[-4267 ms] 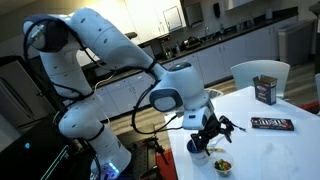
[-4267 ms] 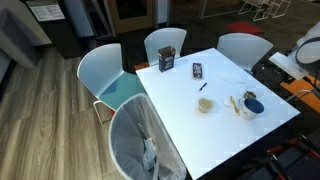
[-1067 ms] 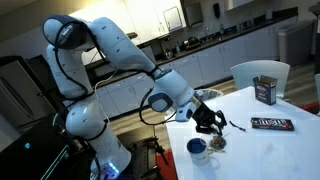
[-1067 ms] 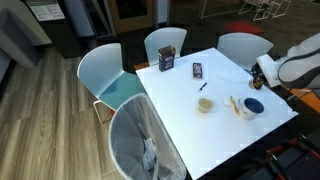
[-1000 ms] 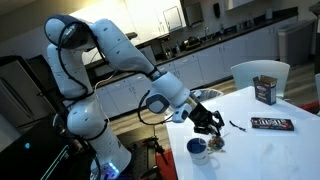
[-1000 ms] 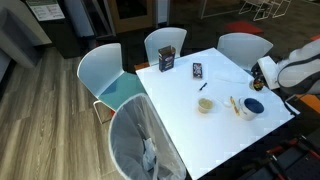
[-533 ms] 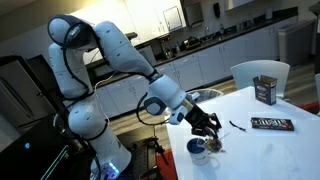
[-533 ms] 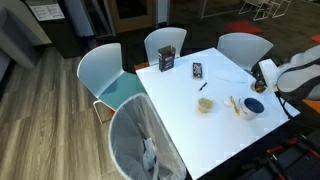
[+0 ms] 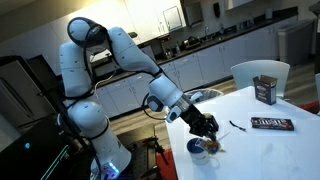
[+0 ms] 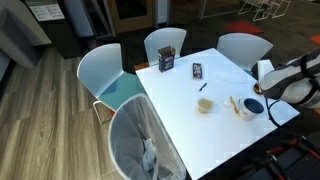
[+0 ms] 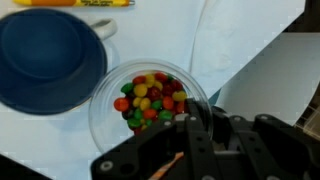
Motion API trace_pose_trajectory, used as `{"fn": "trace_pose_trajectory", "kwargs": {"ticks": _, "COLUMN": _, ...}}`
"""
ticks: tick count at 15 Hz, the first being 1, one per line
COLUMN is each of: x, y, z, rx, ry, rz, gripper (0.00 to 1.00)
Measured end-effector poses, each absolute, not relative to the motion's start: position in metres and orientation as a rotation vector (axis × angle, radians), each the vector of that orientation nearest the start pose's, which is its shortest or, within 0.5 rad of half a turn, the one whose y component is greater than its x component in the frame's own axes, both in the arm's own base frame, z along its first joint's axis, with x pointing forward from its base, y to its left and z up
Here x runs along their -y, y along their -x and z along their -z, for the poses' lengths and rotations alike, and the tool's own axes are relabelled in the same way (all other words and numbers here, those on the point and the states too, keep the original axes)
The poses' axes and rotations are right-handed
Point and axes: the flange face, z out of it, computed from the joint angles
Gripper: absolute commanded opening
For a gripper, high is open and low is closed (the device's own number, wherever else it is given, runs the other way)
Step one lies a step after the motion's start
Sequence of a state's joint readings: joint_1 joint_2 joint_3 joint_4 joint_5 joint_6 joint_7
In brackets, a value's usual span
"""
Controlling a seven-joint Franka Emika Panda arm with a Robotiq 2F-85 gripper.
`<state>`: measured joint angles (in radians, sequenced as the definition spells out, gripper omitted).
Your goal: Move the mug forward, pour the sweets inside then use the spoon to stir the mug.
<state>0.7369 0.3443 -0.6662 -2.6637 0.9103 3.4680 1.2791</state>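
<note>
Right now the blue mug [image 11: 45, 60] stands upright on the white table [image 11: 240, 40] just beyond my claw [image 11: 196, 118], squat and round, with a smooth glazed look. From the wrist view it appears empty. Against its rim, on the claw's side, hangs the clear bowl of sweets [image 11: 150, 100]. My claw pinches it by the near edge, fingers pressed together on the thin wall.

I judge it is held that way so that a roll of the wrist would send the sweets over the far lip into the mug. Every sweet I can see sits inside the bowl: small glossy coated buttons in red, yellow, green and orange, loose enough to slide as a heap. The bowl looks like smooth glass or plastic, so the pinch could slip.

Well away from the claw, the dark thin pen [image 10: 203, 86] lies flat near a small cream cup [image 10: 205, 104]. A pale yellow stick [image 11: 80, 3] lies just past the mug.
</note>
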Motion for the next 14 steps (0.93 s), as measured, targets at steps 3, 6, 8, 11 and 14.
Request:
{"fn": "trace_pose_trajectory", "kwargs": {"ticks": 3, "x": 0.056, "y": -0.433, "z": -0.237, "rx": -2.439, "ry": 1.304, "rz": 0.978, "gripper": 0.01}}
{"fn": "trace_pose_trajectory", "kwargs": {"ticks": 6, "x": 0.03, "y": -0.425, "z": -0.24, "rx": -2.423, "ry": 1.239, "rz": 1.091, "gripper": 0.01}}
{"fn": "trace_pose_trajectory", "kwargs": {"ticks": 8, "x": 0.019, "y": -0.404, "z": -0.229, "rx": -2.443, "ry": 1.218, "rz": 1.159, "gripper": 0.01}}
{"fn": "trace_pose_trajectory", "kwargs": {"ticks": 11, "x": 0.026, "y": -0.365, "z": -0.207, "rx": -2.513, "ry": 1.182, "rz": 1.275, "gripper": 0.01}}
{"fn": "trace_pose_trajectory", "kwargs": {"ticks": 14, "x": 0.042, "y": -0.338, "z": -0.196, "rx": -2.568, "ry": 1.132, "rz": 1.377, "gripper": 0.06}}
